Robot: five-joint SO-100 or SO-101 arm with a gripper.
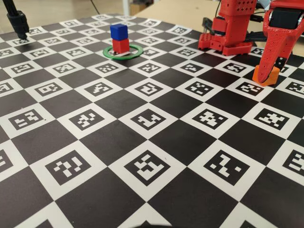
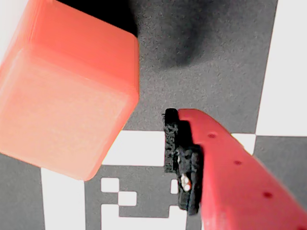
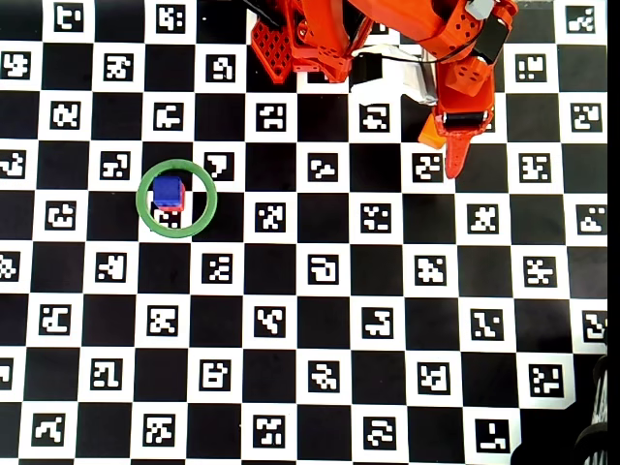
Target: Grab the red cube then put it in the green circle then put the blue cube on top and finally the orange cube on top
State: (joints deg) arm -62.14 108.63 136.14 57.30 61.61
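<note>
The red cube (image 1: 121, 46) sits inside the green circle (image 1: 108, 52) at the back left of the board, and the blue cube (image 1: 118, 31) is stacked on it. From overhead the blue cube (image 3: 169, 190) hides nearly all of the red cube (image 3: 170, 207) within the green circle (image 3: 143, 211). The orange cube (image 1: 267, 76) rests on the board at the right. My red gripper (image 1: 270, 71) is lowered beside it. In the wrist view the orange cube (image 2: 67, 91) fills the left, with a clear gap to the black pad (image 2: 180, 158) of one finger; the other finger is out of frame.
The arm's red base (image 1: 227, 40) stands at the back, just left of the orange cube. A black post (image 1: 18, 23) rises at the far back left. The board is a checkerboard of black squares and white marker tiles (image 1: 148, 119).
</note>
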